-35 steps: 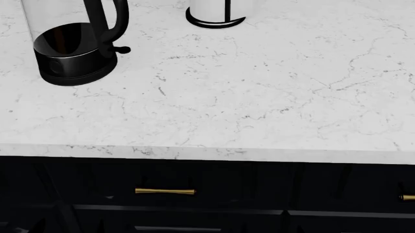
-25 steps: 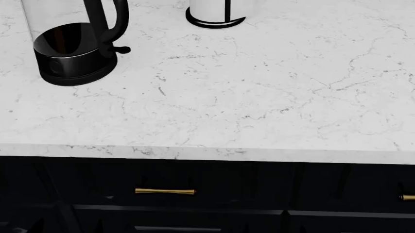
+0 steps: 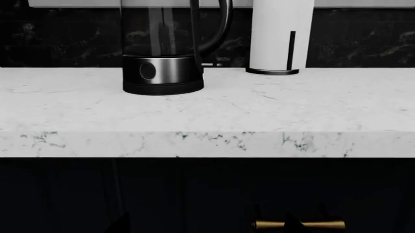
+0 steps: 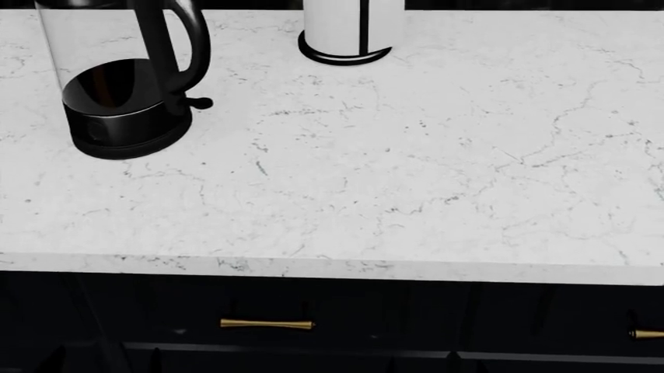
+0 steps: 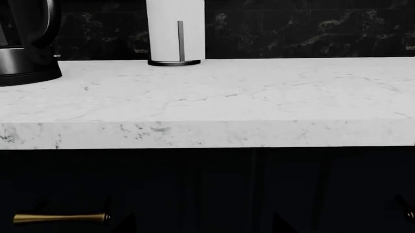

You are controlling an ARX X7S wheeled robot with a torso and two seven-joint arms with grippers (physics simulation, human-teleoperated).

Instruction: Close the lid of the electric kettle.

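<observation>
The dark fingertips of both my hands show at the bottom edge of the views, held apart, so I can tell they are open. Both wrist cameras sit low, in front of the dark cabinet, looking across the front edge of the white marble tabletop (image 4: 415,194).

Nearest me, below that edge, are brass drawer pulls (image 4: 266,323) on the cabinet front. The front and middle of the tabletop carry nothing between me and the target.

The electric kettle (image 4: 120,85) stands near the far left corner, a clear glass cylinder on a black base, its curved black handle (image 4: 176,47) and small switch turned toward the tabletop's middle. Its top rim and the lid are cut off in every view, so I cannot tell how far open the lid is.

I judge the step in hand is the approach: raise my left arm above the kettle, come at the lid from over the top, and press down gently without tipping the glass.

Just beside the handle, along the far edge, stands a white cylinder (image 4: 351,27) with a black stripe; I should keep my elbow away from it.
</observation>
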